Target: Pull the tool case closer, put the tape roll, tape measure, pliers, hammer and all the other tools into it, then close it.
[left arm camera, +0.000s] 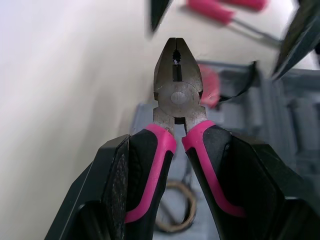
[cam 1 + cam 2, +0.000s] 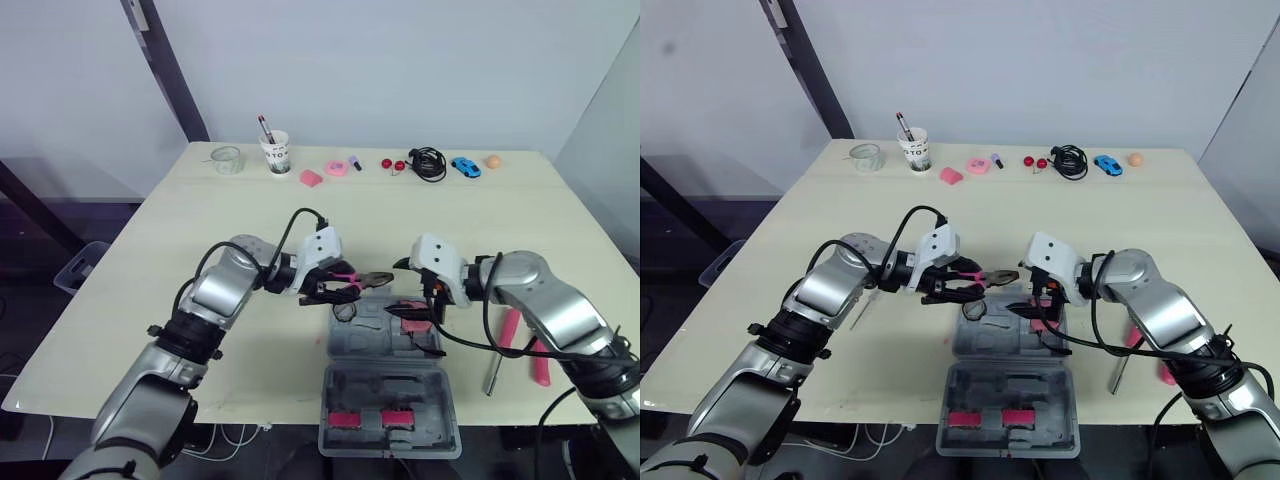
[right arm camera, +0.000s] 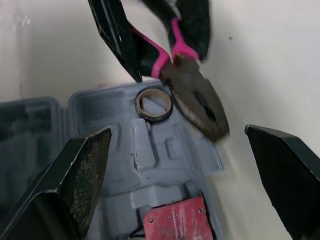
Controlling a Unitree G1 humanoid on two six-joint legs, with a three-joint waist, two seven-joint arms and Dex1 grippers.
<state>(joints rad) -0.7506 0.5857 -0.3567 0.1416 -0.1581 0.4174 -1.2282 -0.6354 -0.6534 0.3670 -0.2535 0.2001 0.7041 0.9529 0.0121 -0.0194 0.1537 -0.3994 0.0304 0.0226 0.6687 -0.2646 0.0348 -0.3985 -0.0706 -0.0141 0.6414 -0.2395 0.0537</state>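
above table (image 2: pixel 300 215), pliers (image 2: pixel 368 281) lengthwise rightward

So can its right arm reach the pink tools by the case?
Probably yes: the right end effector hovers open and empty over the tool case, and the pink tools lie uncovered beside that arm.

Open grey tool case (image 2: pixel 390 385) holds tape roll (image 3: pixel 155 116) and red tape measure (image 3: pixel 175 220), pliers (image 1: pixel 177 95) hanging above.
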